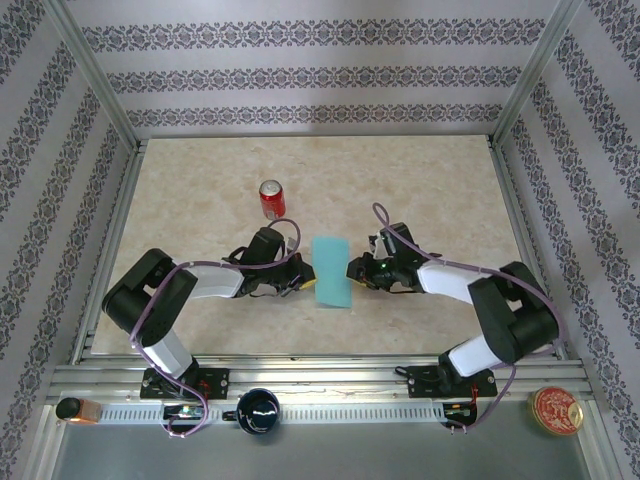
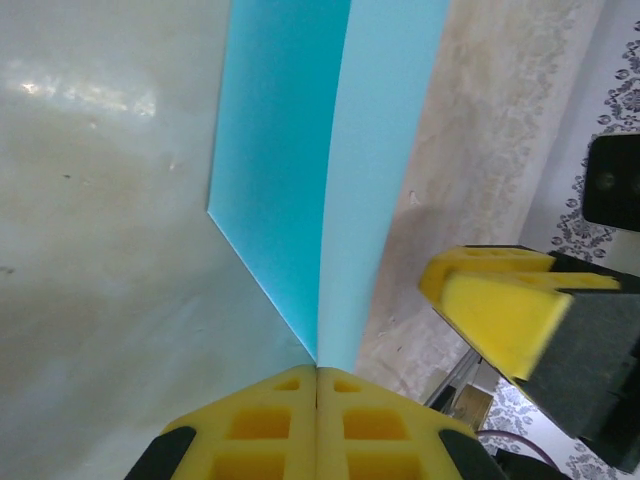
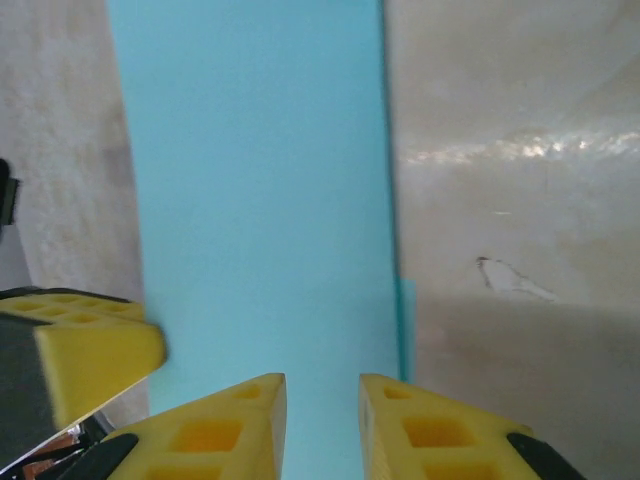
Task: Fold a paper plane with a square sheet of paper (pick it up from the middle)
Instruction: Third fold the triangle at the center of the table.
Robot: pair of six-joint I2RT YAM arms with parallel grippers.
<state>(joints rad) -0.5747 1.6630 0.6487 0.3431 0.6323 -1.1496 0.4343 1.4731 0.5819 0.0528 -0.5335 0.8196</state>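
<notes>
1. Your paper [image 1: 332, 272] sits mid-table between the two arms, folded over into a narrow strip. The soda can [image 1: 271, 199] stands well apart behind it.
2. Your left gripper [image 2: 317, 390] is clenched on the strip's left edge. In its wrist view, two layers run right into the seam between the fingers.
3. Your right gripper [image 3: 322, 415] has its jaws parted with paper showing through the gap, so it grasps nothing.
4. With only one pinch on the paper, any pull or lift from the left arm will probably drag or swing the whole strip. That would take the crease off true.
5. One layer looks raised off the other rather than pressed flat. If the left pinch slips, the fold may spring open.
6. The grippers face each other closely across the strip. Moving either one inward could knock fingers together or crumple the paper.
7. The table [image 1: 200, 200] looks glossy, so expect the paper to slide.
</notes>
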